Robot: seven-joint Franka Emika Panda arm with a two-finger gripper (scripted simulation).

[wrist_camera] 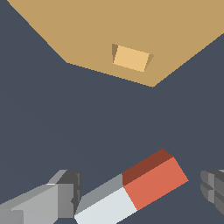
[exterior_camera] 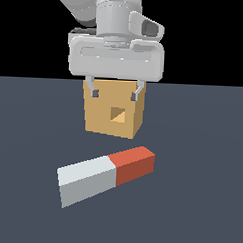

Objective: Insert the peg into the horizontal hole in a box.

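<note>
Above the floor, wide-open grey gripper (exterior_camera: pixel 114 94) holds nothing; approach step: descend toward six o'clock onto long white-and-red square peg (exterior_camera: pixel 106 175), short of tan box (exterior_camera: pixel 101 120).

The peg (exterior_camera: pixel 105 175), half pale grey-white and half red-orange, is lying flat on the floor, angled, its red end nearer the box (exterior_camera: pixel 101 120). The tan box is sitting apart behind it, its square hole (exterior_camera: pixel 117 115) facing the peg.

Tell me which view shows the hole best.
The exterior view: the hole shows nearly face-on in the box. The wrist view shows the same hole obliquely, with the box cut off by the frame edge.
</note>
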